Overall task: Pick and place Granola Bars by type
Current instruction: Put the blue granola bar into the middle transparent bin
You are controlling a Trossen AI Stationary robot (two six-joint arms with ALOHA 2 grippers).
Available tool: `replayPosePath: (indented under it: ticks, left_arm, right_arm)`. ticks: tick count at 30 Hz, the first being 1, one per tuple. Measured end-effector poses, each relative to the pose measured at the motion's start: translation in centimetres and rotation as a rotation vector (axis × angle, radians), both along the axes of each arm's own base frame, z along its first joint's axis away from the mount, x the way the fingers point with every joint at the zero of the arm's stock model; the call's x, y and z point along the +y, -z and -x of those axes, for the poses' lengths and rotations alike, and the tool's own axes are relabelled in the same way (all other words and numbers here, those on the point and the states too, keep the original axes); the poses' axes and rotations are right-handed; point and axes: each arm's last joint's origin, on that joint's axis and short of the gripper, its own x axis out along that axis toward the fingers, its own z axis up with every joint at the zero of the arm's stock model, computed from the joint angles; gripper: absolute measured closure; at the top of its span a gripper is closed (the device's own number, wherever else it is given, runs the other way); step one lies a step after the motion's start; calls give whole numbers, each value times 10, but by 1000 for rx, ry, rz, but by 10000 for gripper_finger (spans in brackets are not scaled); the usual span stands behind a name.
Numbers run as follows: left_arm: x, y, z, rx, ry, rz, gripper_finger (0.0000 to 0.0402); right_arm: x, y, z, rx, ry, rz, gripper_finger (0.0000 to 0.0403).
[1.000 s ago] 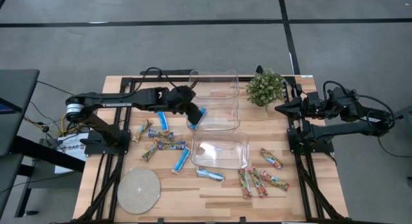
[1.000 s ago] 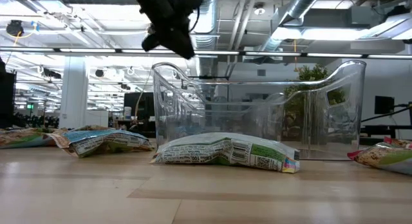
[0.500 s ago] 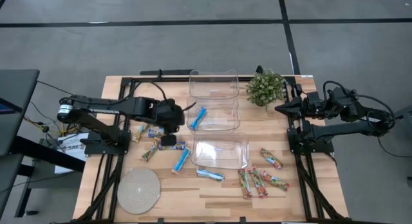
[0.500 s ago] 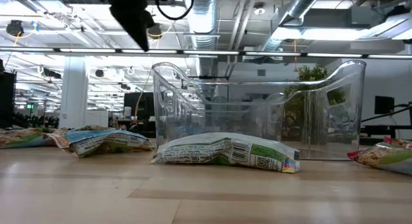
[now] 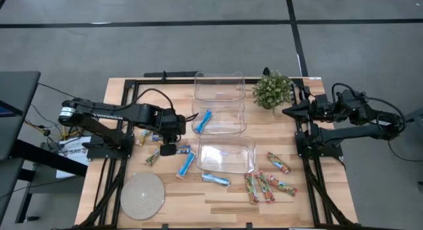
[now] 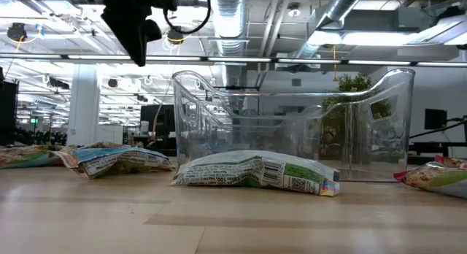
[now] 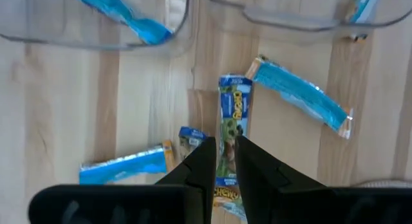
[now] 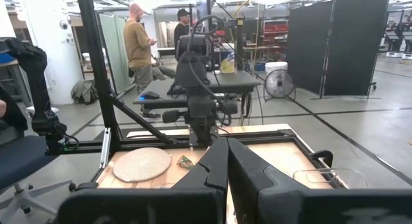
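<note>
Several Granola Bars (image 5: 177, 149) are crowding the table's nine o'clock side, just beneath the left gripper (image 5: 169, 149), which is hovering with its fingers nearly closed and grasping nothing. Descending like that, it is likely to press on overlapping wrappers or nudge the tan-brown bar (image 7: 233, 114) askew. One blue bar (image 5: 203, 120) is lying in the middle bin (image 5: 231, 127). At three o'clock the clenched right gripper (image 8: 226, 161) is waiting inside the edge. Open wood is lying toward six o'clock, beside the woven mat (image 5: 142, 196).
</note>
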Motion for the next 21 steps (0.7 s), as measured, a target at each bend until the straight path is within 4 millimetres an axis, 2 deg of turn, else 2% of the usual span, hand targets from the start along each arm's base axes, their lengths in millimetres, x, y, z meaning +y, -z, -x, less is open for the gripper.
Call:
replayPosePath:
  ticks: [10, 21]
  left_arm:
    - [-8, 37, 8, 79, 21, -2, 337]
    - [-20, 73, 11, 44, 94, 19, 266]
  right_arm:
    - [0, 0, 0, 0, 0, 0, 403]
    - [0, 0, 0, -1, 0, 0, 403]
